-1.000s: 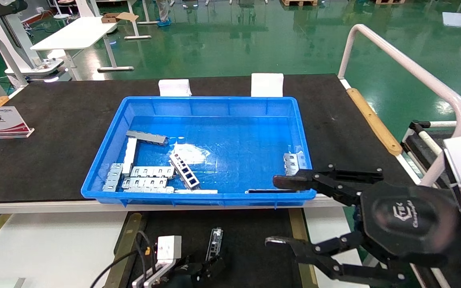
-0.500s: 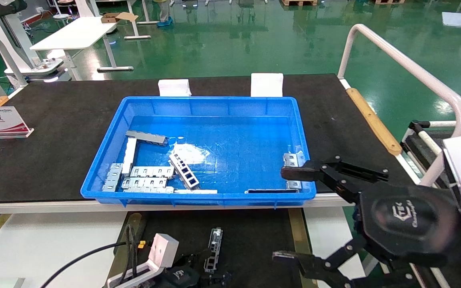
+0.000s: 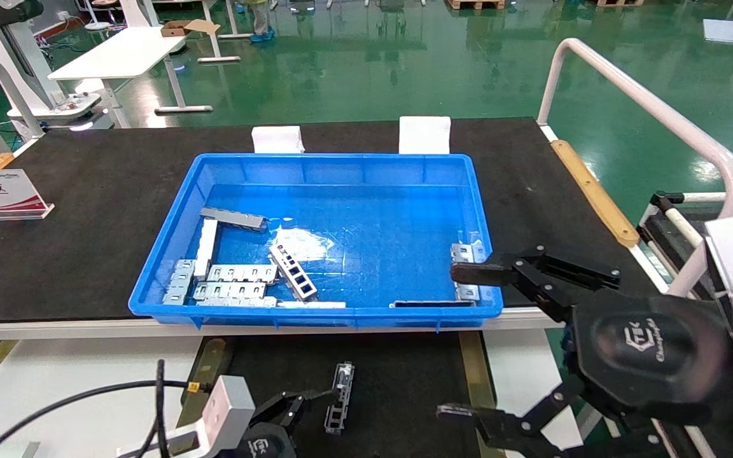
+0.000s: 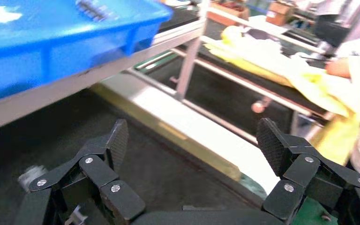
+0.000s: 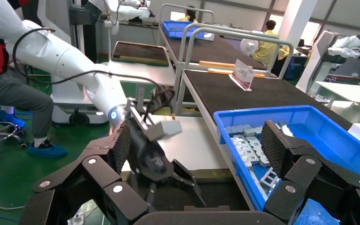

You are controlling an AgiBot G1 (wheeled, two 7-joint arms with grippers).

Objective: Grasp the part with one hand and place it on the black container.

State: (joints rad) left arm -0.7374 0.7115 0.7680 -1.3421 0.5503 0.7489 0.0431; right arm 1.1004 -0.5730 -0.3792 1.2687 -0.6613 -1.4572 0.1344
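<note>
The part (image 3: 340,397), a slim silver-grey strip, lies free on the black container (image 3: 404,381) below the table's front edge. My left gripper (image 3: 306,404) is open and empty just left of the part, not touching it. In the left wrist view my left gripper (image 4: 192,145) has its jaws spread wide over the black container (image 4: 51,150), and the part is partly hidden behind the left finger. My right gripper (image 3: 448,343) is open and empty at the right, spanning the blue bin's near right corner. The right wrist view shows my right gripper (image 5: 194,145) with the left gripper (image 5: 168,171) beyond it.
The blue bin (image 3: 169,254) on the black table holds several silver slotted plates (image 3: 239,283) and a windowed strip (image 3: 292,271). It also shows in the wrist views (image 4: 51,47) (image 5: 318,117). Brownish-gold strips (image 3: 471,369) border the container. A white rail (image 3: 646,108) stands at the right.
My left gripper has opened, let go of the part and drawn back to the left. The part stays on the black container. My right gripper opened wider and shifted slightly.
</note>
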